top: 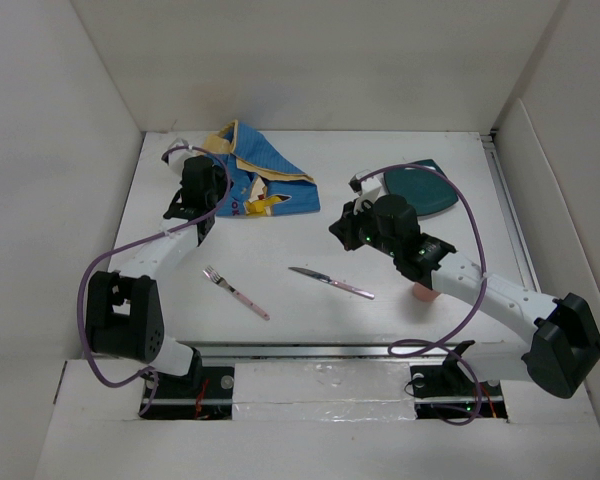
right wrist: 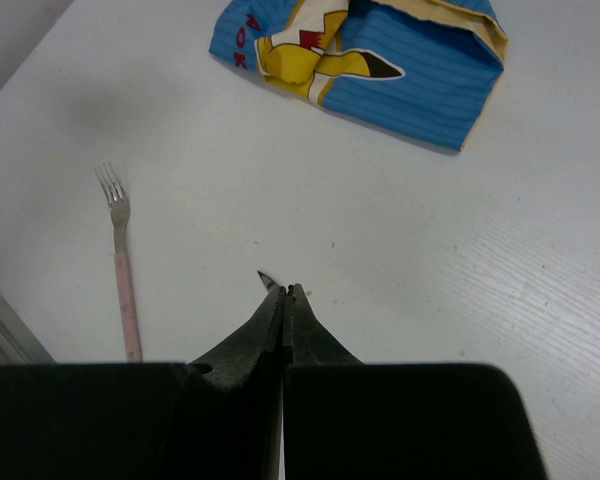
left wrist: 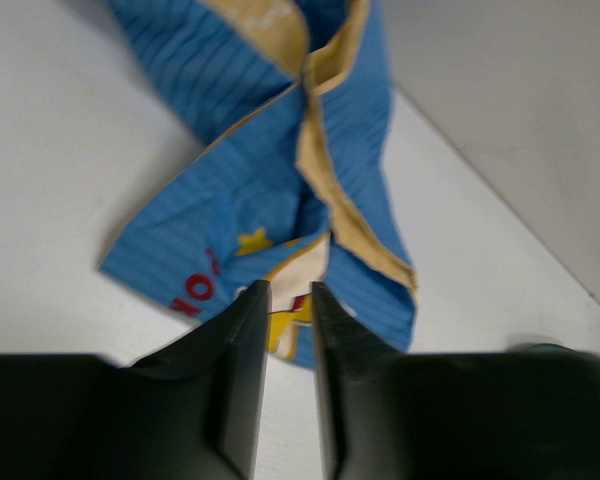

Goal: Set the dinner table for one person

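Left claw [left wrist: 288,287] stood narrowly apart, clamping nothing; crumpled placemat [left wrist: 280,180] lay just beyond tips on bench [left wrist: 60,150]. Right claw [right wrist: 283,290] together.

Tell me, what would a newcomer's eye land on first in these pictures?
A crumpled blue cloth with a yellow cartoon figure lies toward the far left of the white table and is the brightest thing there. A dark teal plate sits at the far right. A pink-handled fork and a knife lie loose near the front middle.
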Robot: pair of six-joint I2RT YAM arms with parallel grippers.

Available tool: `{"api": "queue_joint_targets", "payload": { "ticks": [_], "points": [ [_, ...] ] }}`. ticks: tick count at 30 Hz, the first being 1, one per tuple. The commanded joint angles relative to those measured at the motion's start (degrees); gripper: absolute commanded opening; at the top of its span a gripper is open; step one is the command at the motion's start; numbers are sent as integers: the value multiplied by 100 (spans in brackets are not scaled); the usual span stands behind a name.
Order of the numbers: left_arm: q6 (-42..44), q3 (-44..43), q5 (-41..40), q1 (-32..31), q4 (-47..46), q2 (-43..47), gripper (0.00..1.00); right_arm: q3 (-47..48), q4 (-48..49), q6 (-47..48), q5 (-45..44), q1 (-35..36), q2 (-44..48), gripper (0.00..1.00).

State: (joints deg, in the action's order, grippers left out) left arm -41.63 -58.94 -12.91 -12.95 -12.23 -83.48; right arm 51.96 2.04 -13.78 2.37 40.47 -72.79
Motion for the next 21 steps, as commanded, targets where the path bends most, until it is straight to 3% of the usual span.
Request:
{"api": "queue_joint_targets", "payload": {
  "ticks": [1, 5, 8, 21],
  "points": [
    [-1152, 541, 139, 371, -193, -456, 29, -90, 314, 7, 62, -13, 54, 0],
    [-1286, 252, -168, 372, 158, -869, 36, -134, 226, 42, 62, -13, 142, 0],
    [-1436, -196, -291, 521, 711, -1318, 37, -187, 183, 33, 53, -13, 204, 0],
    [-1374, -733, -625, 662, 1205, -2339, 39, -187, 86, 51, 62, 40, 134, 0]
  ]
}}
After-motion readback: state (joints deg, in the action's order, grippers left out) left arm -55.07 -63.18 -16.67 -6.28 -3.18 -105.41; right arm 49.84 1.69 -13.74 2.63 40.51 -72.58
